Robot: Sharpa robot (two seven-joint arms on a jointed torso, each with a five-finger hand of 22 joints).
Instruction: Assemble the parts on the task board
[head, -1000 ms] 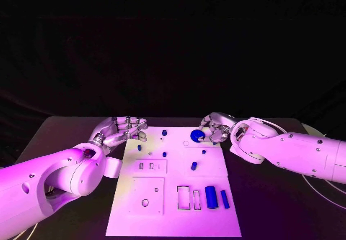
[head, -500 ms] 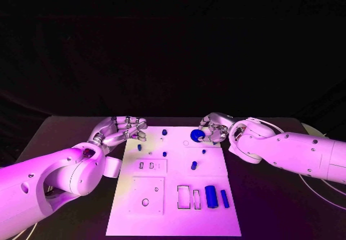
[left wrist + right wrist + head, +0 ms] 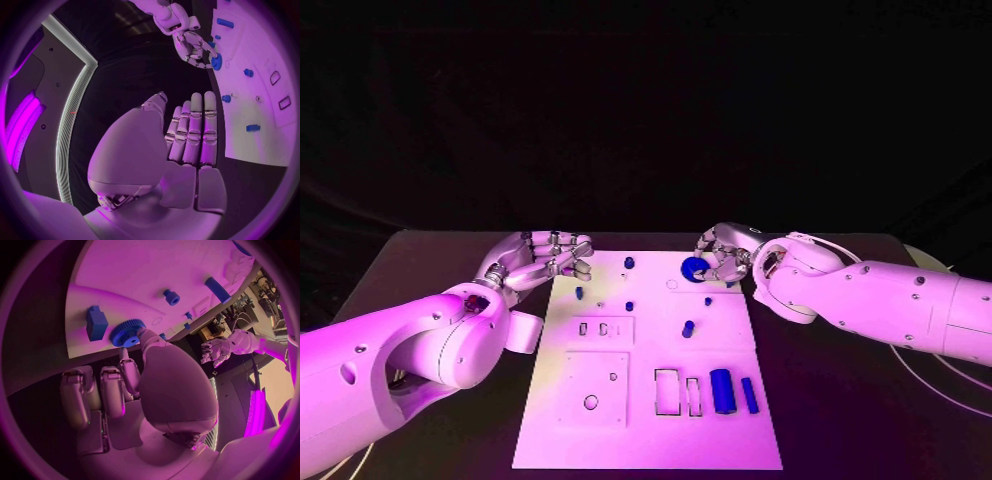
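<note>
The white task board (image 3: 646, 420) lies in the middle of the black table. My right hand (image 3: 724, 256) is over the board's far right part and pinches a blue gear (image 3: 692, 268) at its fingertips. The right wrist view has the gear (image 3: 127, 333) at the thumb tip, close above the board (image 3: 125, 275), beside a blue block (image 3: 96, 322). My left hand (image 3: 538, 258) hovers at the board's far left corner. Its fingers (image 3: 190, 131) are stretched out side by side and hold nothing. The left wrist view also shows the right hand (image 3: 190, 42) around the gear (image 3: 216, 61).
Several small blue parts stand on the far half of the board, among them a peg (image 3: 629, 264) and a stub (image 3: 687, 329). A blue cylinder (image 3: 721, 392) and a thin bar (image 3: 750, 396) lie at the near right beside rectangular slots (image 3: 668, 392).
My right hand has drifted slightly toward the far left with the gear still in its fingers. The left hand has hardly moved.
</note>
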